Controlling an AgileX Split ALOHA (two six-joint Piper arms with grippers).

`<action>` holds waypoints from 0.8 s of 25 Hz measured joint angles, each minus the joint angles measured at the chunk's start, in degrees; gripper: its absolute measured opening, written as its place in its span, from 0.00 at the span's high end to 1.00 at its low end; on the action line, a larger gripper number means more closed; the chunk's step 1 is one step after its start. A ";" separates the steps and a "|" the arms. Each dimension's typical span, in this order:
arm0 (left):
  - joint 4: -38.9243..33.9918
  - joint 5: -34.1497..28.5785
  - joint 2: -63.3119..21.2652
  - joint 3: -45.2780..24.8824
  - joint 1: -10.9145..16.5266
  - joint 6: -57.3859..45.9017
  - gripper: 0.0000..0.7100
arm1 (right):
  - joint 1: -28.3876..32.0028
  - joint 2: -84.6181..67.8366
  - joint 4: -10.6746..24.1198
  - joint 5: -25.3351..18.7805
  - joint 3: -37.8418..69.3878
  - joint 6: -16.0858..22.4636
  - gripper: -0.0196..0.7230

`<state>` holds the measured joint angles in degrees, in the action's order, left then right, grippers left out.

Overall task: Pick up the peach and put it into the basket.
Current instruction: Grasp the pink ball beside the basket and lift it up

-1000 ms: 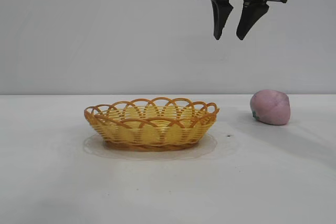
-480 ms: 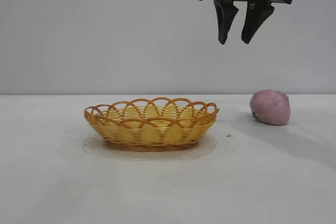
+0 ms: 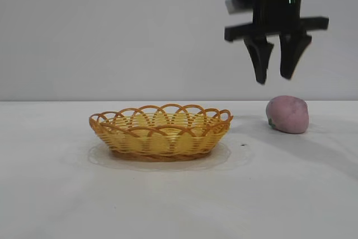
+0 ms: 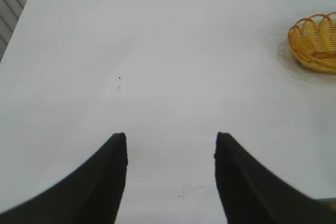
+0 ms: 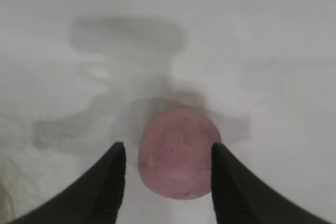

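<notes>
The pink peach [image 3: 288,114] lies on the white table at the right. My right gripper [image 3: 275,76] hangs open in the air just above it, a little to its left. In the right wrist view the peach [image 5: 178,153] shows between the two open fingers, below them and untouched. The yellow-orange wicker basket [image 3: 161,131] stands at the table's middle, empty. My left gripper [image 4: 170,139] is open and empty over bare table, out of the exterior view; the basket's end [image 4: 315,43] shows far off in its wrist view.
The white table [image 3: 179,205] runs to a plain grey wall behind. The right arm's shadow falls on the table round the peach [image 5: 126,40]. A few small dark specks [image 4: 119,78] mark the table.
My right gripper has moved right and down, from high above the basket's right end to just above the peach. The peach and basket have not moved.
</notes>
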<state>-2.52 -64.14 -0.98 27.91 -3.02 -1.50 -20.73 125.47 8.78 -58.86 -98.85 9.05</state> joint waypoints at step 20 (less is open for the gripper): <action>0.00 0.00 -0.09 0.00 0.00 0.00 0.46 | -13.56 -12.39 -17.15 -0.34 -0.38 -16.15 0.97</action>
<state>-2.52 -64.14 -1.07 27.91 -3.02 -1.50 -34.29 113.08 -8.37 -59.20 -99.23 -7.09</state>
